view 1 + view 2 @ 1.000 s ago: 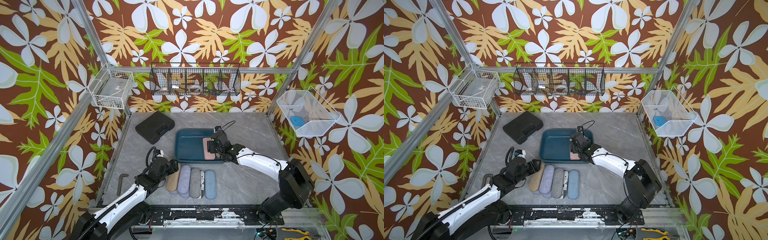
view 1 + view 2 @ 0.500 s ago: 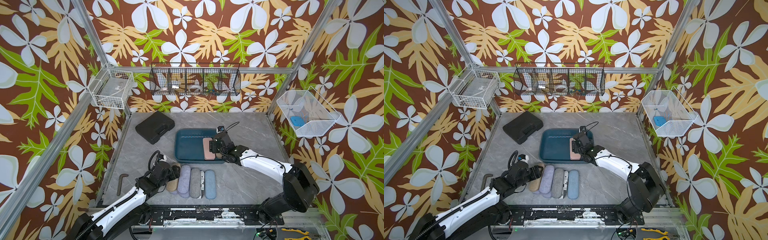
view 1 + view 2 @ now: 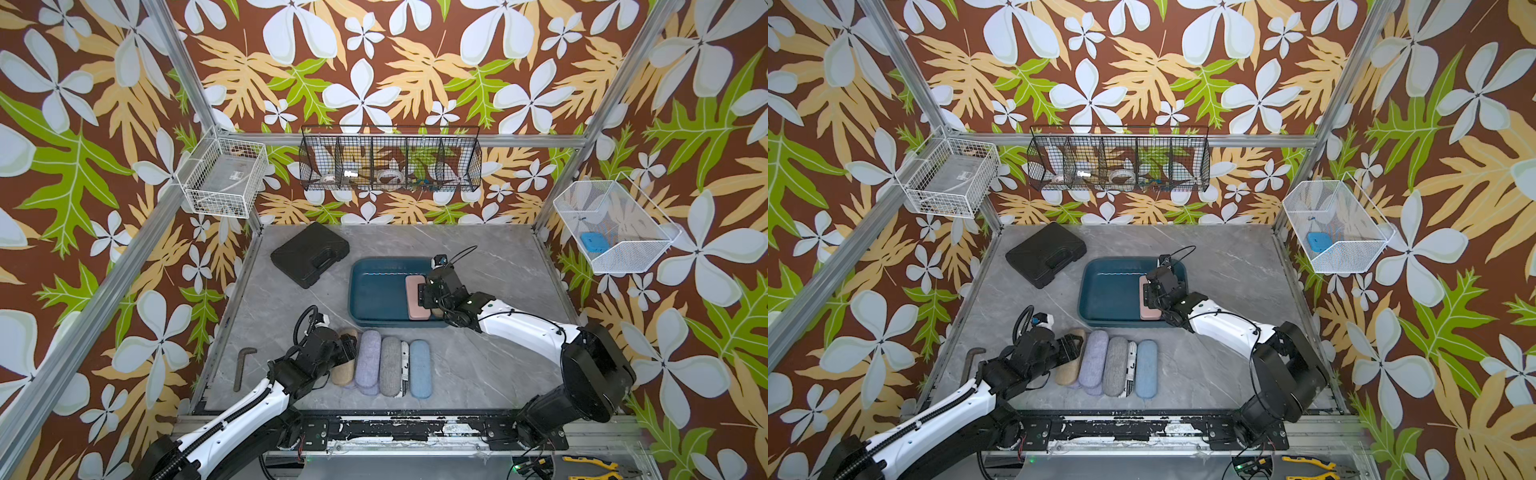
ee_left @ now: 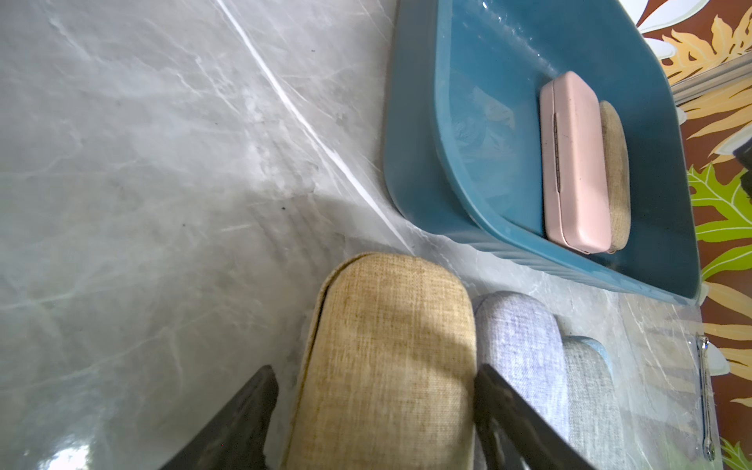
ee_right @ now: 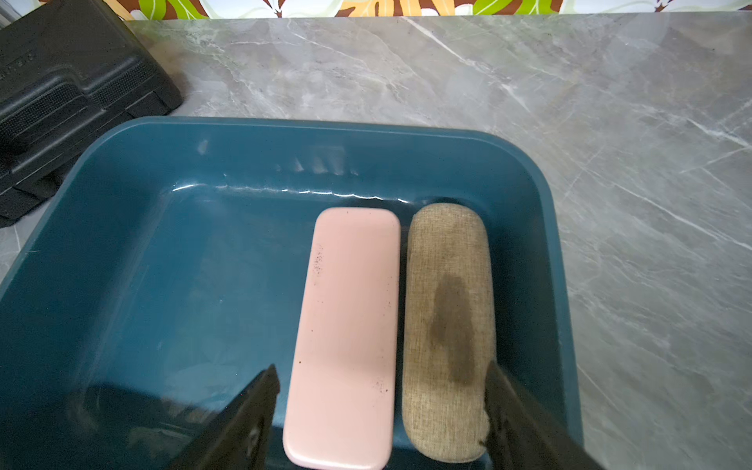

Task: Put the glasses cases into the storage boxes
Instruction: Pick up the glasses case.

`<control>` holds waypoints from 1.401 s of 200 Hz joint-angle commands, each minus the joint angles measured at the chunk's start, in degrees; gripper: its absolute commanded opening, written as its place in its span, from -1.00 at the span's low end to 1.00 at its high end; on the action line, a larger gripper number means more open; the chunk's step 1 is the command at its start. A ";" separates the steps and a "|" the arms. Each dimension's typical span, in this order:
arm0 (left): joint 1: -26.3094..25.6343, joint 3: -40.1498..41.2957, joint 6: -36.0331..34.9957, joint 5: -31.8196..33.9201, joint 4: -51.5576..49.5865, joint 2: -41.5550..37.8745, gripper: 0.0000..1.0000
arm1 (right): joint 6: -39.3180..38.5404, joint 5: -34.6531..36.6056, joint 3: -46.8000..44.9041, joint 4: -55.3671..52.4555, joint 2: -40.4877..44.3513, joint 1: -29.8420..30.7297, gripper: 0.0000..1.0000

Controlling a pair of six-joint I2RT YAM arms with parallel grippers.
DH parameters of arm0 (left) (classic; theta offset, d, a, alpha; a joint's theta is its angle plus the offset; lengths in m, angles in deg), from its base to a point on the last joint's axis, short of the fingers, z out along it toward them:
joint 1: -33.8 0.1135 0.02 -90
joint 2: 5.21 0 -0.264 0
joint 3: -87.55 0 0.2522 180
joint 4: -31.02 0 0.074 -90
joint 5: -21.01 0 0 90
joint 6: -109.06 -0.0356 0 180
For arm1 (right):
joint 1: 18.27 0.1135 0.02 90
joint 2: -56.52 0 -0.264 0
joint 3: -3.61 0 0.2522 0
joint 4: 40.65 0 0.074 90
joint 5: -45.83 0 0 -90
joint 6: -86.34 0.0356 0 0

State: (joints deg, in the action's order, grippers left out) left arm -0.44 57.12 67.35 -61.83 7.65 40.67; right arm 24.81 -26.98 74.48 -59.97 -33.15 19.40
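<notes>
A tan glasses case (image 4: 386, 358) lies at the left end of a row on the table, seen in both top views (image 3: 344, 372) (image 3: 1068, 368). My left gripper (image 4: 376, 378) is open and straddles it: one finger touches the case, the other stands a little off. Beside it lie lavender (image 3: 369, 357), grey (image 3: 390, 365), newspaper-print (image 3: 404, 370) and light blue (image 3: 419, 368) cases. The teal storage box (image 3: 374, 291) holds a pink case (image 5: 346, 325) and a stained tan case (image 5: 447, 325). My right gripper (image 5: 382, 376) hangs open just above those two, holding nothing.
A large black moulded case (image 3: 309, 253) lies left of the storage box at the back. A bent metal key (image 3: 241, 368) rests near the left table edge and a small spanner (image 4: 706, 398) lies beyond the row. Wire baskets (image 3: 390, 162) hang on the walls.
My left gripper has settled lower over the tan case and its jaws have narrowed around it. My right gripper has stayed nearly still over the storage box, jaws unchanged.
</notes>
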 commanded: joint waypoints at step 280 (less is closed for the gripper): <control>-1.73 0.41 2.87 2.77 -2.53 -1.19 0.52 | 0.76 -1.16 0.20 1.06 -2.97 0.03 0.57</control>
State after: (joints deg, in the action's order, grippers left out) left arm -2.04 57.62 70.13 -60.17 7.28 40.08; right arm 24.87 -27.89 74.48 -59.16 -35.97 19.40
